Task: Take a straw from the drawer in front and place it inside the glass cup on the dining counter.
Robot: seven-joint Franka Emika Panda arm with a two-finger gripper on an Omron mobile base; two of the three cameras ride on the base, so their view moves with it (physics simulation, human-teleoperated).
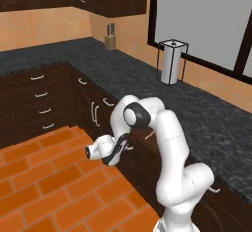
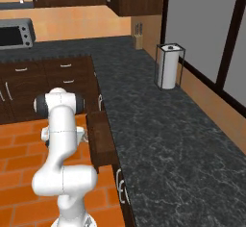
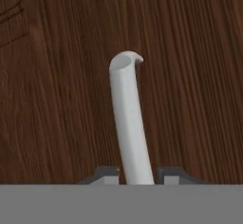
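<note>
From my remote station I saw an orange brick-tiled floor (image 1: 44, 177) below dark brown wooden cabinets (image 1: 39, 98) with small silver handles. A black speckled stone counter (image 2: 163, 139) ran along a peach wall (image 1: 39, 27). On it stood a white paper-towel roll in a black wire holder (image 1: 171, 61) and a wooden knife block (image 1: 111, 37). A large dark-framed window (image 1: 206, 19) looked grey; a silver oven (image 2: 15, 32) sat far left.

One paper towel holder (image 1: 171, 61), one knife block (image 1: 111, 41), one microwave (image 2: 16, 32), and one open drawer (image 2: 102, 142).
</note>
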